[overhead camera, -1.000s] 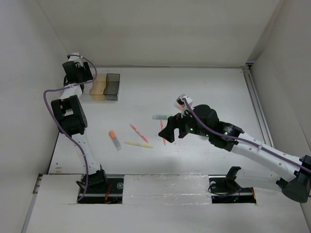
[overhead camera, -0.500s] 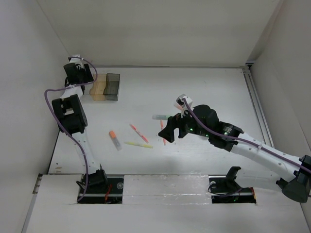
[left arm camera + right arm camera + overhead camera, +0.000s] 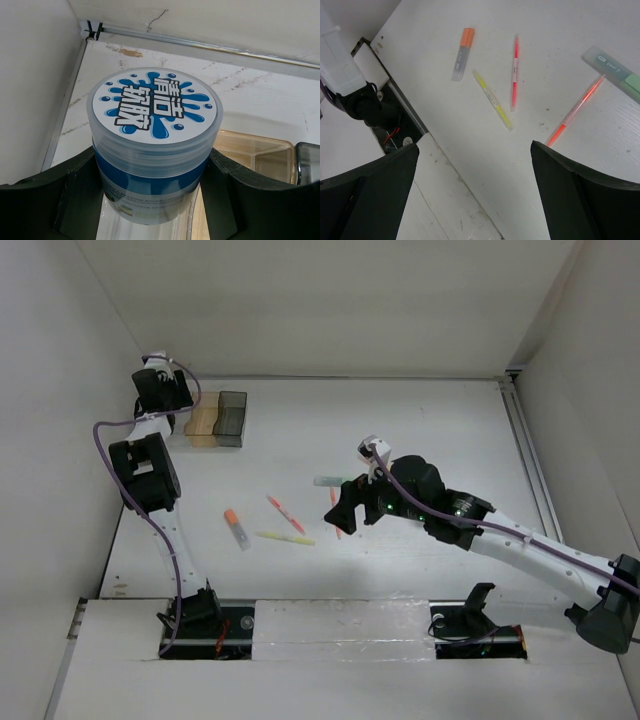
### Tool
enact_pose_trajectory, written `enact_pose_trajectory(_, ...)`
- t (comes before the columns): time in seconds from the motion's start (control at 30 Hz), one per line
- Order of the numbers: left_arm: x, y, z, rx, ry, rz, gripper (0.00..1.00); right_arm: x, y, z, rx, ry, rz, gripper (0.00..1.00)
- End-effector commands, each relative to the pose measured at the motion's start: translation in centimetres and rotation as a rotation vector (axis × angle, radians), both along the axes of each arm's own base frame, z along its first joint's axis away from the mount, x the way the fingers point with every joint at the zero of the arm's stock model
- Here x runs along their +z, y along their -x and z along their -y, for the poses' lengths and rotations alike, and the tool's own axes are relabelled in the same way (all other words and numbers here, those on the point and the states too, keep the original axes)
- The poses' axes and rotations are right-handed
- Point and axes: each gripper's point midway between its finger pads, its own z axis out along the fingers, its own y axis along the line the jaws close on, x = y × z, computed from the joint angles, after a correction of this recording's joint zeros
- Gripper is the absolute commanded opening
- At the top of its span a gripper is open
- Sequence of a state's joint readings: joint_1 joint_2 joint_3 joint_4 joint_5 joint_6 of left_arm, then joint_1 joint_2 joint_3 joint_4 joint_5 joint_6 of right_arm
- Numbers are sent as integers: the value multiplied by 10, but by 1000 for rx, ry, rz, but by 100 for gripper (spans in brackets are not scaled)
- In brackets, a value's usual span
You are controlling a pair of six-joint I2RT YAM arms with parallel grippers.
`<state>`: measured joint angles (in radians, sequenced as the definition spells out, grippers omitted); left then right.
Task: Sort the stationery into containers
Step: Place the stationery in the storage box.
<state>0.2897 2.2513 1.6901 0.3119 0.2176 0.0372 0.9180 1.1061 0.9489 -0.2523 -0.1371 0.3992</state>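
Observation:
My left gripper (image 3: 152, 156) is shut on a round blue-and-white roll (image 3: 155, 107), which it holds upright in the air. To the right of it come the amber bin (image 3: 255, 155) and the dark grey bin (image 3: 307, 160). In the top view the left gripper (image 3: 160, 392) is at the far left, over the containers (image 3: 218, 422). My right gripper (image 3: 474, 147) hangs open and empty above the table. Beyond it lie an orange-capped marker (image 3: 461, 52), a red pen (image 3: 514, 70), a yellow highlighter (image 3: 492, 99), an orange pen (image 3: 577, 107) and a green-capped marker (image 3: 615, 67).
The left wall stands close beside the containers. A metal rail (image 3: 200, 45) runs along the table's far edge behind them. The near table edge and the left arm's base (image 3: 367, 102) lie to the left of the pens in the right wrist view.
The right gripper has drifted slightly left over the pens. The left gripper keeps the roll at the bins, almost still.

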Motion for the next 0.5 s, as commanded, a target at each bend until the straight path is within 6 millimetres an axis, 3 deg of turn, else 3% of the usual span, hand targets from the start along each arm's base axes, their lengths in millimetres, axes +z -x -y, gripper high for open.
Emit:
enact_pose_trajectory(0.0,65,-20,-2,-33,-46,166,0,22,-6,-10,6,-55,63,100)
enact_pose_trajectory(0.33,72,-22,1,-47,-28,187,0,26,-7,-10,9,-58,76,100)
enact_pose_trajectory(0.47,66,-23,1,-47,-26,178,0,26,-7,-10,9,-58,76,100)
